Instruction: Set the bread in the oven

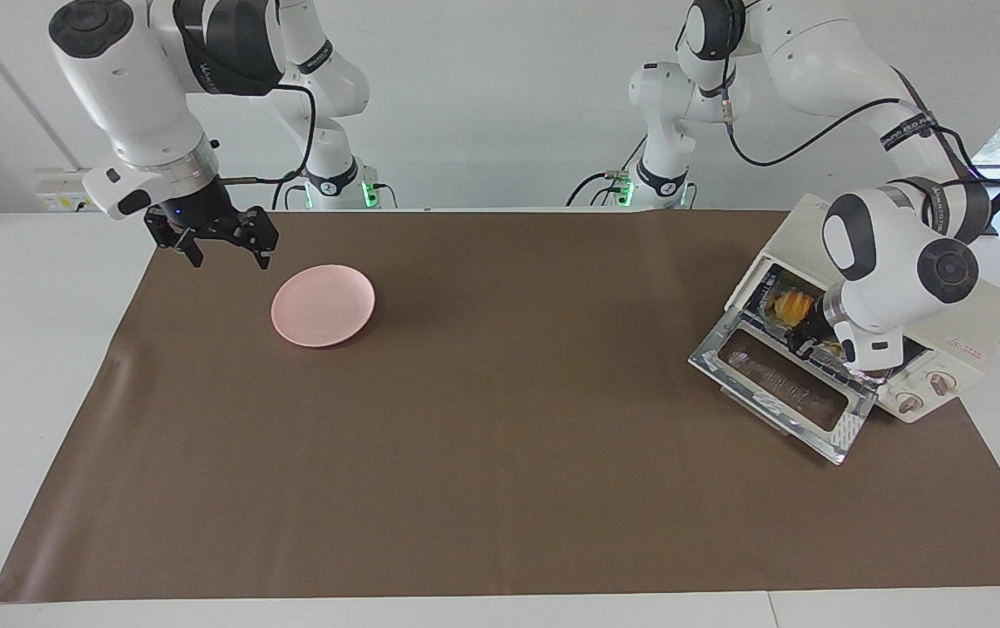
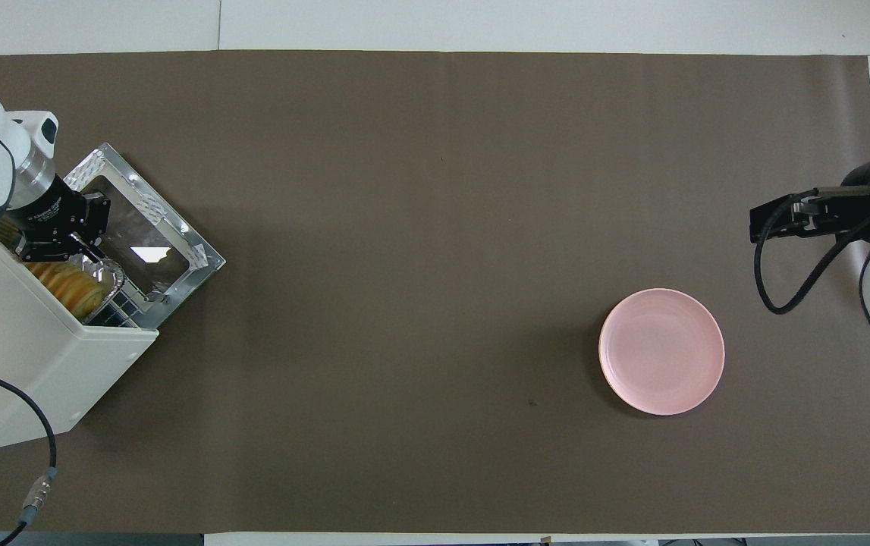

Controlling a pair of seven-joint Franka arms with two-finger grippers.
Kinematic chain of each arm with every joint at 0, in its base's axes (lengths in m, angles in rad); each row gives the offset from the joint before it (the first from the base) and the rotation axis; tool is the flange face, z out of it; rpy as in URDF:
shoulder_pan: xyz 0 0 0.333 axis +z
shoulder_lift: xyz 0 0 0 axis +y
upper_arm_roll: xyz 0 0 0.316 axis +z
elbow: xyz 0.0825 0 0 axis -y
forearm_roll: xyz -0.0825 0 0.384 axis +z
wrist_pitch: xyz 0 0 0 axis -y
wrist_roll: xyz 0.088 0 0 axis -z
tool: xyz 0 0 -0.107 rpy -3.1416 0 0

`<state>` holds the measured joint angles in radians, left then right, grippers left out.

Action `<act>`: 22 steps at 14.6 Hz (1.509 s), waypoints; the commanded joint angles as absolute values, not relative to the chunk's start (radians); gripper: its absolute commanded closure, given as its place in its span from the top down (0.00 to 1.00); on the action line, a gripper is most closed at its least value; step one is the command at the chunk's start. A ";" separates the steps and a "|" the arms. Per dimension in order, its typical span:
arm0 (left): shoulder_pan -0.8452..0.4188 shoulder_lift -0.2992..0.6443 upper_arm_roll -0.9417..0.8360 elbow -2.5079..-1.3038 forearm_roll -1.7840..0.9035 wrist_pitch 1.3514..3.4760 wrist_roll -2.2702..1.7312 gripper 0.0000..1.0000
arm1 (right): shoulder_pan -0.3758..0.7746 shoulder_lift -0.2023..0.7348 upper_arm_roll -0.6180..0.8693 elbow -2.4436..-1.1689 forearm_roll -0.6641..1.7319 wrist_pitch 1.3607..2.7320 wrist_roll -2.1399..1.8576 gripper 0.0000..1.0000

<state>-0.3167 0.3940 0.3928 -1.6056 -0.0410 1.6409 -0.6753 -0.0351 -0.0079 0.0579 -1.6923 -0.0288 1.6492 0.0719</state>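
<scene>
At the right of the facing frame, the left gripper (image 1: 806,336) reaches into the oven (image 1: 962,336) above its dropped door (image 1: 778,392), at the bread (image 1: 792,305), which lies in a foil tray (image 2: 105,274) on the rack inside; whether its fingers grip the loaf or tray cannot be told. In the upper left of that frame, the right gripper (image 1: 222,246) hangs with fingers spread wide over the brown mat (image 1: 500,419), holding nothing, just beside the pink plate (image 1: 323,305). A small red mark on the oven's side and print on the gripper's body are too small to read.
</scene>
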 commanded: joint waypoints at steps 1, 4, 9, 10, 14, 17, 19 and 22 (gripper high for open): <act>-0.350 0.359 0.397 -1.651 0.021 1.672 -0.658 1.00 | -0.052 -0.023 0.072 -1.709 -0.048 1.647 0.051 1.00; -0.364 0.360 0.397 -1.644 0.032 1.675 -0.657 1.00 | -0.052 -0.023 0.072 -1.709 -0.048 1.646 0.052 1.00; -0.399 0.373 0.397 -1.600 0.035 1.671 -0.621 1.00 | -0.052 -0.023 0.072 -1.709 -0.048 1.646 0.051 1.00; -0.406 0.371 0.397 -1.589 0.035 1.661 -0.611 1.00 | -0.052 -0.023 0.072 -1.709 -0.048 1.646 0.052 1.00; -0.419 0.357 0.391 -1.537 0.032 1.617 -0.591 1.00 | -0.052 -0.023 0.072 -1.709 -0.048 1.646 0.052 1.00; -0.422 0.289 0.391 -1.536 0.031 1.597 -0.407 1.00 | -0.052 -0.023 0.072 -1.709 -0.048 1.646 0.052 1.00; -0.414 0.237 0.390 -1.536 0.029 1.591 -0.332 1.00 | -0.052 -0.023 0.072 -1.709 -0.048 1.646 0.052 1.00; -0.405 0.178 0.397 -1.543 0.028 1.554 -0.212 1.00 | -0.052 -0.023 0.072 -1.709 -0.048 1.646 0.052 1.00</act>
